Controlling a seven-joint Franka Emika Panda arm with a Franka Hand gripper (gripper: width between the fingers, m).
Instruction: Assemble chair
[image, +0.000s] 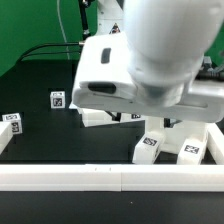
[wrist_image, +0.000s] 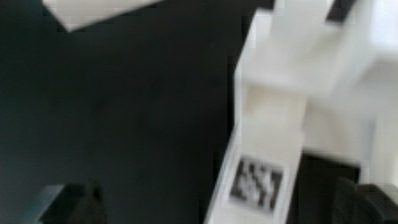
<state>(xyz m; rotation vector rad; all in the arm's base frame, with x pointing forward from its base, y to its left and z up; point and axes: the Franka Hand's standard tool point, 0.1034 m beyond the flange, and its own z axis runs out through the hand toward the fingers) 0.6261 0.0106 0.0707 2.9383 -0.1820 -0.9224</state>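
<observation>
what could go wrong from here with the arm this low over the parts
1. In the wrist view the white part sits off-centre between the open fingers, so closing may shove or twist it rather than grip it.
2. That view is blurred, so aim may be off.
3. In the exterior view two legs of one large part stand close under the arm, by the rail; a sideways move could knock them.
</observation>
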